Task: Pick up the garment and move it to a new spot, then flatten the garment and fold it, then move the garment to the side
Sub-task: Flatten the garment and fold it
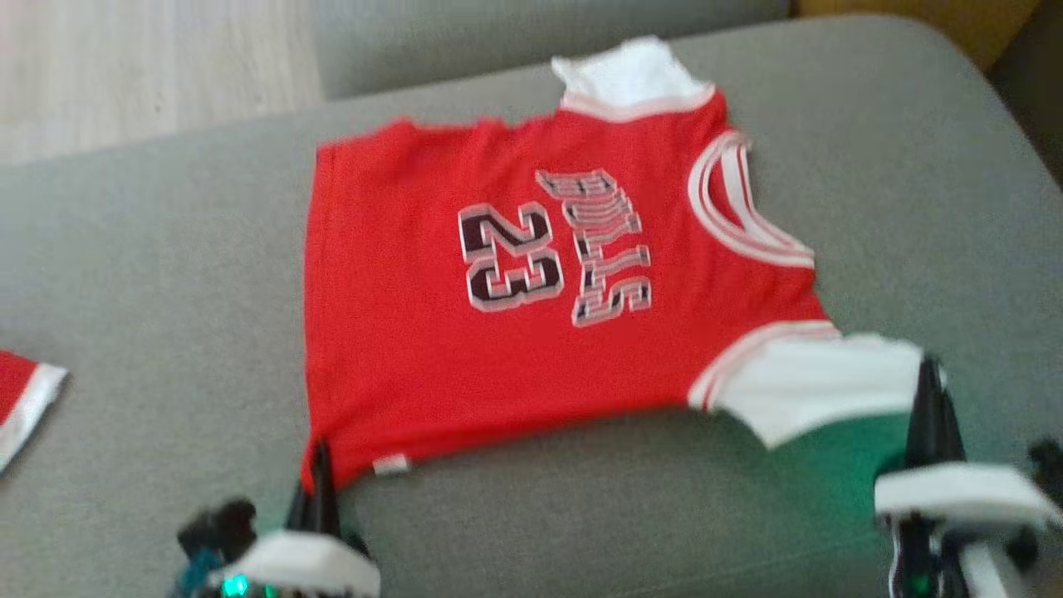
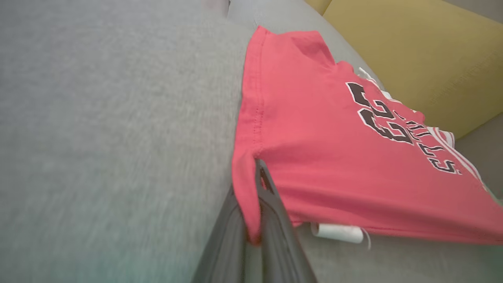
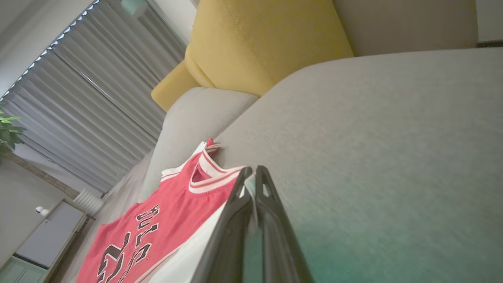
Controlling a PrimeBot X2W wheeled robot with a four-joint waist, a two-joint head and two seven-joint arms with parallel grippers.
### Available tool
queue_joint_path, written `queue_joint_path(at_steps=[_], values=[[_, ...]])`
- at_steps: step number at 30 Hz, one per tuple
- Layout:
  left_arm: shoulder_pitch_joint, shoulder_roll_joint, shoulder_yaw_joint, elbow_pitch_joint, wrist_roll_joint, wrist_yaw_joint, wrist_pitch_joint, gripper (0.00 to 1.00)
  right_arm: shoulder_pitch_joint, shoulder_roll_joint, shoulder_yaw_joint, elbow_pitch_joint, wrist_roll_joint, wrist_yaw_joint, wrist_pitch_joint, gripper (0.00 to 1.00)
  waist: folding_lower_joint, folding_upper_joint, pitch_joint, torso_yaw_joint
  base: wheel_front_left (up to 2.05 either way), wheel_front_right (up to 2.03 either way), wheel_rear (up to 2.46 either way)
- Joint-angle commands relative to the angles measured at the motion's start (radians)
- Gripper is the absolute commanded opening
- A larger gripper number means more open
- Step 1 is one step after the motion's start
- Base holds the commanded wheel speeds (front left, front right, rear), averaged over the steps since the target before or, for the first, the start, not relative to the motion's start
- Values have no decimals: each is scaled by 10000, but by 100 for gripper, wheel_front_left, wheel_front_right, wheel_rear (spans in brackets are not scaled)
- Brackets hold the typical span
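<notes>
Red garment (image 1: 415,316) with white sleeves and striped trim on grey sofa (image 1: 166,249).

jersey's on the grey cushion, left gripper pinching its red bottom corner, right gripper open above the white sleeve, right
Not quite. The right gripper is not open above the white sleeve: the right wrist view shows it shut on that cloth. The rest holds: the jersey lies on the grey cushion, left gripper pinching its red bottom corner.

Head camera looks steeply down on the grey fabric sofa seat (image 1: 124,249); both wrist cameras sit low along it (very close), sharing the red-and-white printed jersey (image 1: 399,332) from opposite corners.
</notes>
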Motion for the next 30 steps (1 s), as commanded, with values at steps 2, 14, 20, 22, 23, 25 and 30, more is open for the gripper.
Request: queue_joint_path(at_steps=[2, 14, 20, 22, 23, 25, 30], values=[[491, 153, 108, -337, -294, 23, -52, 0, 400, -78, 4, -189, -13, -7, -64, 0, 3, -1, -724, 248, 0, 0, 0], [1134, 150, -887, -1533, -813, 22, -53, 0, 1030, 106, -266, -693, 644, -7, -64, 0, 3, -1, -808, 600, 0, 0, 0], [-255, 149, -1762, -1980, -1257, 22, -53, 0, -362, 148, 54, -569, 764, -7, -15, 0, 3, -1, -152, 684, 0, 0, 0], [-722, 149, -1813, -1914, -1414, 22, -53, 0, -923, 134, 186, -389, 705, -7, 9, 0, 3, -1, 106, 712, 0, 0, 0], [-722, 149, -1813, -1914, -1414, 22, -53, 0, -923, 134, 186, -389, 705, -7, 9, 0, 3, -1, 106, 712, 0, 0, 0], [-1134, 149, -1783, -1808, -1593, 82, -53, 0, -1486, 99, 224, -102, 621, -7, 10, 0, 3, -1, 352, 734, 0, 0, 0], [-1959, 149, -1800, -1357, -1955, 394, -53, 0, -2851, -37, 274, 926, 203, -7, -4, 0, 3, -1, 914, 846, 0, 0, 0]])
